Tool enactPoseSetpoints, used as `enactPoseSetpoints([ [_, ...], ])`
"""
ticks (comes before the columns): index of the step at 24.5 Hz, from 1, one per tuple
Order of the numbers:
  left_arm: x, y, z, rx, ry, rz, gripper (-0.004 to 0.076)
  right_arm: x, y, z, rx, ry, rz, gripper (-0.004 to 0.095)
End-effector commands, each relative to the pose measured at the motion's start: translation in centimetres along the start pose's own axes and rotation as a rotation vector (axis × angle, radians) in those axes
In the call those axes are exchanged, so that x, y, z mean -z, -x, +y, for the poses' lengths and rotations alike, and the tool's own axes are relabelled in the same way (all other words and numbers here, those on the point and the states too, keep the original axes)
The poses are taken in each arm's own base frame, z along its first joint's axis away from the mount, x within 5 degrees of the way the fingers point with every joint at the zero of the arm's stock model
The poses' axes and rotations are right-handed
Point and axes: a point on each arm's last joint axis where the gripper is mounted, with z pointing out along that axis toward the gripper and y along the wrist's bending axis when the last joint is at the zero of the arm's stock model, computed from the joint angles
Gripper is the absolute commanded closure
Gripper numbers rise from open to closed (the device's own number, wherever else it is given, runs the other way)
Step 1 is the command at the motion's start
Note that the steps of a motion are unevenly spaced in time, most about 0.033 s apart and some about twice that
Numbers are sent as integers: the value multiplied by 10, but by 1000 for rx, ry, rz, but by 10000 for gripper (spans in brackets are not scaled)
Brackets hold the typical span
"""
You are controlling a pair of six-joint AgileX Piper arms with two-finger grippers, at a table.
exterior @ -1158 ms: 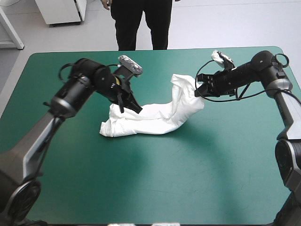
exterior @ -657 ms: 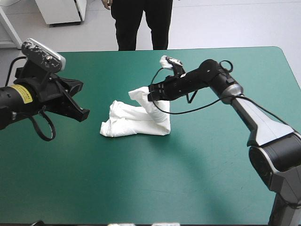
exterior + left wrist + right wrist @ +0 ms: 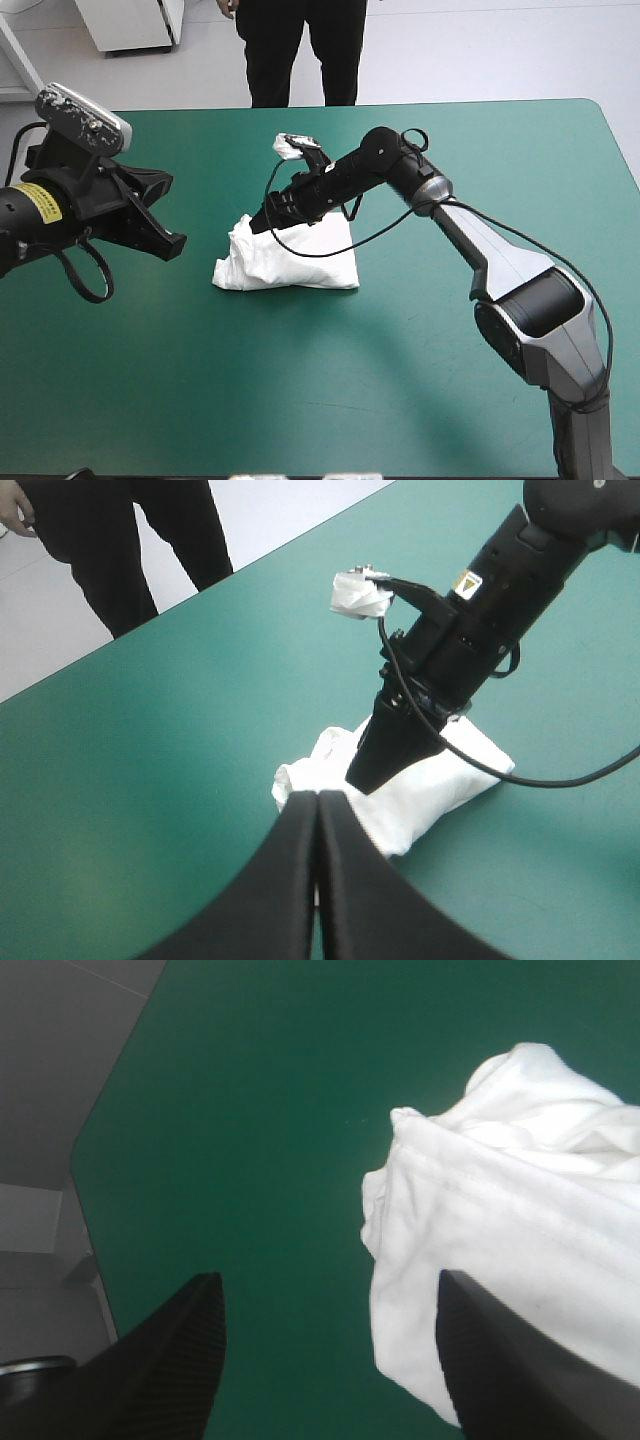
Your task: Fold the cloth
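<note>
Right claw swept across onto the T-shirt, apart, perhaps touching; left claw together.

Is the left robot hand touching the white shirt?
Apart. High view shows teal-green cover between the left gripper and the white folded T-shirt.

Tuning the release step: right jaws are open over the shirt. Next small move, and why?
Probably move the right arm right and down to the shirt's right end. Its jaws stand open with nothing between them, and the shirt lies as a folded bundle on the table. The left jaws are shut, off to the side, touching nothing, so no grip is left to undo.
</note>
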Motion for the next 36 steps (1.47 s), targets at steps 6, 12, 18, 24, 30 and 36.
enactPoseSetpoints([
  [6,13,0,-5,33,-68,-14,734,79,11,5,-29,-238,-5,317],
  [12,14,1,-9,31,-104,-20,734,109,0,9,-29,-417,-15,317],
  [18,14,1,-9,18,-104,-21,734,101,-21,-9,-80,-480,77,317],
  [24,13,1,-8,16,-100,-20,734,62,-25,-47,-124,-464,103,317],
  [30,13,1,-8,16,-100,-20,734,27,-30,-80,-171,-420,153,318],
  [36,13,1,-8,16,-100,-20,734,6,-36,-92,-208,-349,185,590],
])
